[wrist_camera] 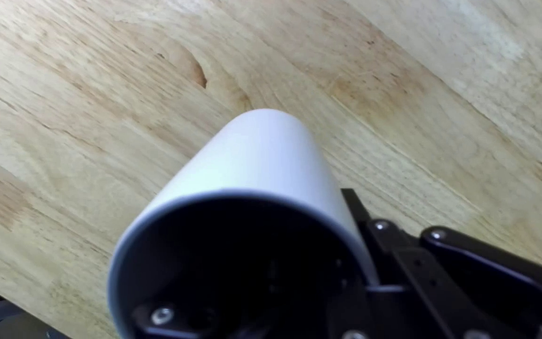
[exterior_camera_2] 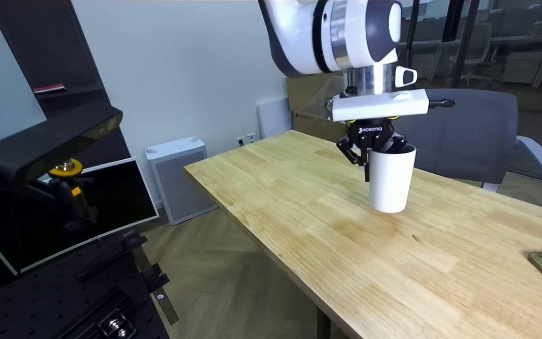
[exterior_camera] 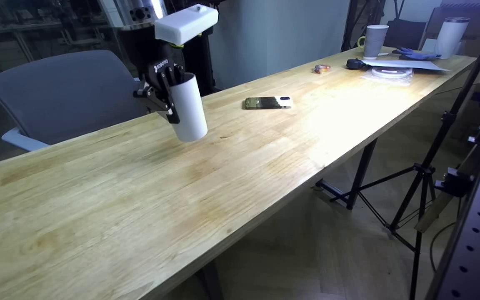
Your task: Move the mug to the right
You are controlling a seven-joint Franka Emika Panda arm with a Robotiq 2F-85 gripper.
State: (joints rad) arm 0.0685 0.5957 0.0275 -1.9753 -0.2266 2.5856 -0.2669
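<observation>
Carry step, likely: mug [exterior_camera: 191, 111] off the table [exterior_camera: 140, 200].
In an exterior view it tilts; in an exterior view the gripper [exterior_camera_2: 370, 170] pinches it, nearly closed; wrist view, fingers [wrist_camera: 356, 205] straddle its wall. Next: rightward, level, lower, release.

In an exterior view, mug [exterior_camera: 193, 111] was over the worktop [exterior_camera: 140, 208], claw [exterior_camera: 179, 109] straddling its side. Phone [exterior_camera: 268, 102] lay on the worktop, right of mug. Chair [exterior_camera: 69, 100] stood left, behind the worktop. At the far right end were handled cup [exterior_camera: 375, 41], glove [exterior_camera: 418, 54], tumbler [exterior_camera: 451, 38], left to right.
</observation>
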